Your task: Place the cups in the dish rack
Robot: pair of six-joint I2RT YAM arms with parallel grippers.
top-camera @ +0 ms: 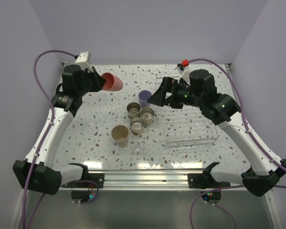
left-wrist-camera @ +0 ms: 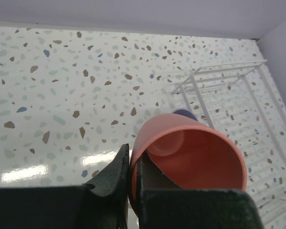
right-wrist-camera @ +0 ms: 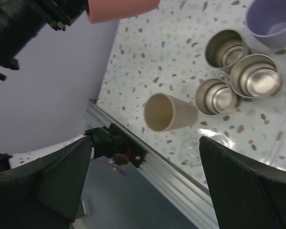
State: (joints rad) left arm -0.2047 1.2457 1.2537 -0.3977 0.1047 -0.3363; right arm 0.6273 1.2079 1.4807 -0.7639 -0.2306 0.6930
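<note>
My left gripper point(top-camera: 101, 82) point(left-wrist-camera: 130, 186) is shut on the rim of the pink-red cup point(top-camera: 113, 82) point(left-wrist-camera: 195, 152), holding it on its side above the table's far left. The lavender cup point(top-camera: 144, 98) point(right-wrist-camera: 271, 19) stands by three short silver cups with shiny insides point(top-camera: 140, 117) point(right-wrist-camera: 226, 47). The taller tan cup point(top-camera: 120, 135) point(right-wrist-camera: 167, 112) stands nearer the front. To the right lies the clear dish rack point(top-camera: 190, 142) point(left-wrist-camera: 229, 81). My right gripper point(top-camera: 156, 97) point(right-wrist-camera: 145, 142) hangs open at the rack's left edge, above the cups, with nothing between its fingers.
A small clear glass point(top-camera: 139, 147) point(right-wrist-camera: 193, 148) stands near the front rail point(top-camera: 143, 177). A red-capped white object point(top-camera: 184, 64) sits on my right arm's wrist. Purple walls close in the back and both sides.
</note>
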